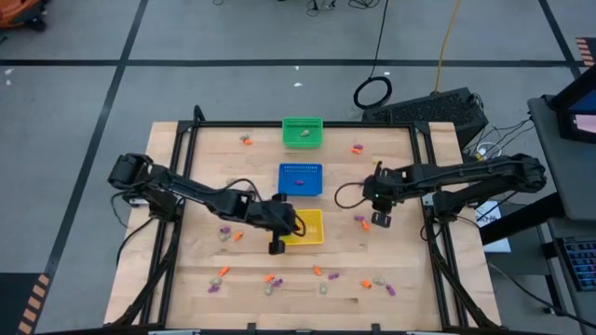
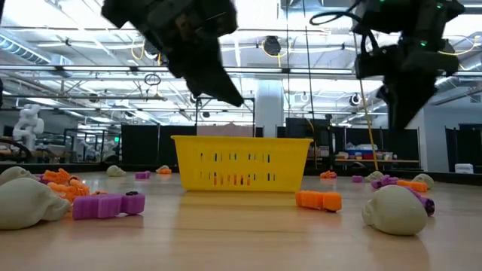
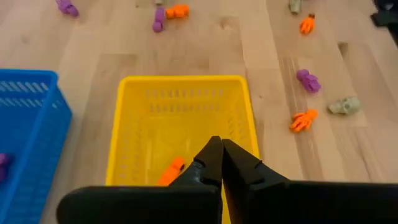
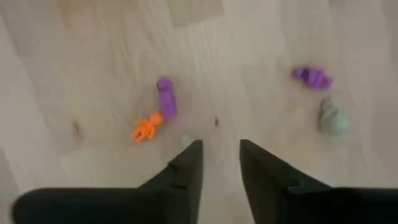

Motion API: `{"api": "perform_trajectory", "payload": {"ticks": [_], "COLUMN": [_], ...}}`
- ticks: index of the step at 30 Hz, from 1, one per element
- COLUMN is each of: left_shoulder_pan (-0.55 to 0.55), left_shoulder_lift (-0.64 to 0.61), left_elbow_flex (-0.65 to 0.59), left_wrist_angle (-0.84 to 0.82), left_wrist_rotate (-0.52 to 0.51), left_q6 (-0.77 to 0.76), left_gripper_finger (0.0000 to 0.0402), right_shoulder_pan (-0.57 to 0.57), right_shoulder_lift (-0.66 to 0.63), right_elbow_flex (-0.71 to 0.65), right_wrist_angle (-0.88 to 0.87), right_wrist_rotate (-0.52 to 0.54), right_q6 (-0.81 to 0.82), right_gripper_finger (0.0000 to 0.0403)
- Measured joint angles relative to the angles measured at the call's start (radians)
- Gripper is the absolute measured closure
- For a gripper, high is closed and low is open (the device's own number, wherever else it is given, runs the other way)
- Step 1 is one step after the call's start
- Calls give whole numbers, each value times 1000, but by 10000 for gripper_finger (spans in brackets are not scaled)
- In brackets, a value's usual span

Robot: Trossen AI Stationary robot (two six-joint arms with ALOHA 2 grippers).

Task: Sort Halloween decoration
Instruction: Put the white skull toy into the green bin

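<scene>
My left gripper (image 3: 219,149), closed and empty, hangs over the yellow basket (image 3: 127,112); my right gripper (image 4: 217,152), open, must descend on the purple trinket (image 4: 166,96) at 11 o'clock

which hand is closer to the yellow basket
Left. The left hand hangs at the yellow basket's near edge, fingers shut; the right hand is off to the side, over a purple and orange trinket pair.

A grey floor (image 1: 84,112) crossed by dark tape lines surrounds the wooden table (image 1: 209,155), with a black cable coil (image 1: 372,92) at upper centre-right.
</scene>
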Motion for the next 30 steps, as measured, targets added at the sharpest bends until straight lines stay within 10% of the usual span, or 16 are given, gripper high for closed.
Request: {"api": "perform_trajectory", "payload": {"ticks": [11,30], "left_shoulder_pan": [22,62], "left_shoulder_lift": [-136,-142], "left_elbow_flex": [-253,-395], "left_wrist_angle": [327,557], "left_wrist_rotate": [0,-2], "left_q6": [40,14], "left_gripper_finger": [394,394], "right_shoulder_pan": [68,77], "right_shoulder_lift": [0,209], "right_elbow_flex": [-56,-74], "right_wrist_angle": [39,117], "right_wrist_rotate": [-41,-58], "right_q6": [100,22], "right_gripper_finger": [200,196]}}
